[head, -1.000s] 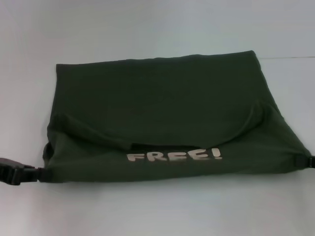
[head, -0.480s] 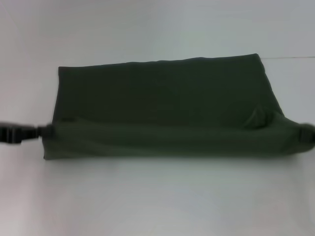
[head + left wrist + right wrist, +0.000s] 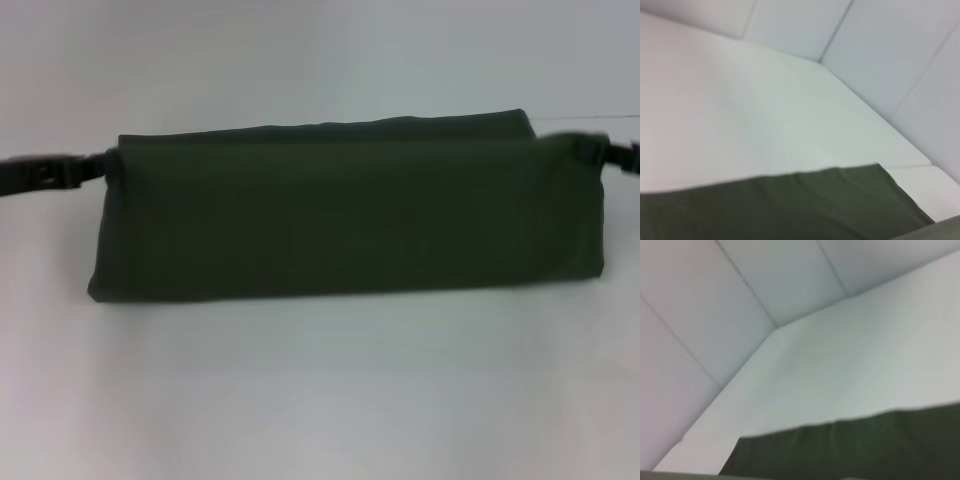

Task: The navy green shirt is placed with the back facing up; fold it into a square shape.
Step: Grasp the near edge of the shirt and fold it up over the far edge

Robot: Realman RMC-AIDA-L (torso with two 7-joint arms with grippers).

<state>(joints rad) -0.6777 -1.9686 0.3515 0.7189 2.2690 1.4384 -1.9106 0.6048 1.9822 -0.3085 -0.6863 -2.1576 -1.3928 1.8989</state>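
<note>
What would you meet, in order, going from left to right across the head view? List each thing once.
Left gripper at the shirt's far left corner → navy green shirt, folded into a long band on the white table → right gripper at the shirt's far right corner.

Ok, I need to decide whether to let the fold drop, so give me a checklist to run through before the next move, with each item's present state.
1. Left pincer at the left corner of the navy green shirt: ok.
2. Right pincer at the shirt's right corner: ok.
3. Both corners level with each other: ok, roughly the same height in the head view.
4. Carried edge reaches the far edge: ok on the left; on the right a thin strip of the lower layer shows beyond it.
5. Grip firm on the cloth: ok, both pincers are closed on it and holding it up.
6. White table beside the shirt: ok, nothing in the way is visible.
</note>
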